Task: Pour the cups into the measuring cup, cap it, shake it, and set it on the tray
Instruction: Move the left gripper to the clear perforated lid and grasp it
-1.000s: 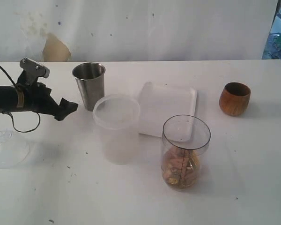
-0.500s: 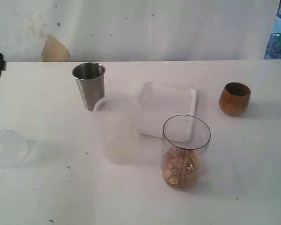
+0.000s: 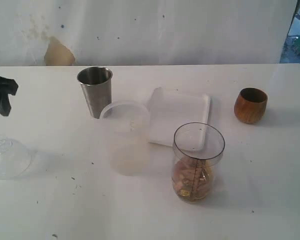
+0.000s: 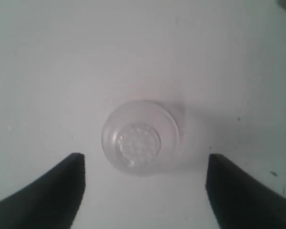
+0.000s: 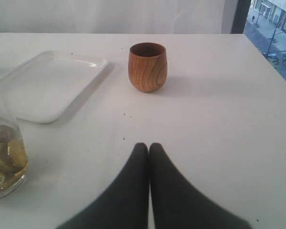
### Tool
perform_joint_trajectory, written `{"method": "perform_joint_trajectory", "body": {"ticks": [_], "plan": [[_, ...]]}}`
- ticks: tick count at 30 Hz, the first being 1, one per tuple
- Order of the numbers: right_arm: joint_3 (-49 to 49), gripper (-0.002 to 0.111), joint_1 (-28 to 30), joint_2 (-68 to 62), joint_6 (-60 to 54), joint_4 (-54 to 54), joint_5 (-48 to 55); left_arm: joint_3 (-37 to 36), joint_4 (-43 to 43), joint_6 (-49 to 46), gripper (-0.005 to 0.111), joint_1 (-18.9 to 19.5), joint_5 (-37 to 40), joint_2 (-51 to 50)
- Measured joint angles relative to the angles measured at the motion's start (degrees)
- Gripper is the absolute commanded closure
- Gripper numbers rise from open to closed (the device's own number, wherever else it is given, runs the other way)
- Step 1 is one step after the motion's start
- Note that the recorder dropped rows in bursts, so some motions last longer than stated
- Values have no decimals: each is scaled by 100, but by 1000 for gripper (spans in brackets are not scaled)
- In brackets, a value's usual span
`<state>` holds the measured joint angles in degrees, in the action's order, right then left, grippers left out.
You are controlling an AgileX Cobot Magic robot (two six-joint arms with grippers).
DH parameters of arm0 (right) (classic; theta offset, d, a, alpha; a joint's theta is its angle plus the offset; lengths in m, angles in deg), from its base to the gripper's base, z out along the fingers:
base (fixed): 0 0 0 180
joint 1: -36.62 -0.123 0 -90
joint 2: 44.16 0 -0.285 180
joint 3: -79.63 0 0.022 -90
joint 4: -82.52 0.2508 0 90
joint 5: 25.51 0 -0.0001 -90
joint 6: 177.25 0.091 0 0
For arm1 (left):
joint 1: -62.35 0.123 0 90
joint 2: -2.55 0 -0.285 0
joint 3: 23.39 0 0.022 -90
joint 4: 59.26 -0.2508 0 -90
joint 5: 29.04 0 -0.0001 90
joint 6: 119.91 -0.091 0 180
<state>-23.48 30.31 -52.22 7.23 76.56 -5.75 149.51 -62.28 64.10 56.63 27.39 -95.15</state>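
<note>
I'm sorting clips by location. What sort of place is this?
Probably a robot test room rather than a kitchen: a bare white table, a stained white wall behind it, a black claw over the table, and a window overlooking a street.

Matte black all over on the left gripper [image 4: 144, 156]: broad, wedge-like fingers [image 4: 43, 195] with blunt, squared tips; from the exterior view, only a dark jagged silhouette. Same matte black on the right gripper [image 5: 148, 147]: smooth fingers [image 5: 124, 191], wide at the base, tapering to rounded tips.
</note>
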Motion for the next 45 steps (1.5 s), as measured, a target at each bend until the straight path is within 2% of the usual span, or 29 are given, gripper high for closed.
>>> {"method": "perform_joint_trajectory", "body": {"ticks": [4, 9, 17, 26, 31, 34, 43, 45], "plan": [[0, 108, 0, 0, 0, 0, 0, 4, 167, -113, 29, 0, 680, -356], [0, 108, 0, 0, 0, 0, 0, 4, 206, -138, 29, 0, 841, -779], [0, 108, 0, 0, 0, 0, 0, -18, 206, -138, 29, 0, 357, -1100], [0, 108, 0, 0, 0, 0, 0, -99, -458, 237, 29, 0, 1, -1315], [0, 108, 0, 0, 0, 0, 0, -117, -449, 308, 31, 0, -276, -1354], [0, 108, 0, 0, 0, 0, 0, -239, -377, 326, 41, 0, -388, -1433], [0, 108, 0, 0, 0, 0, 0, -275, -362, 326, 102, 0, -795, -1457], [0, 108, 0, 0, 0, 0, 0, -275, -362, 285, 107, 0, -808, -1453]]}}
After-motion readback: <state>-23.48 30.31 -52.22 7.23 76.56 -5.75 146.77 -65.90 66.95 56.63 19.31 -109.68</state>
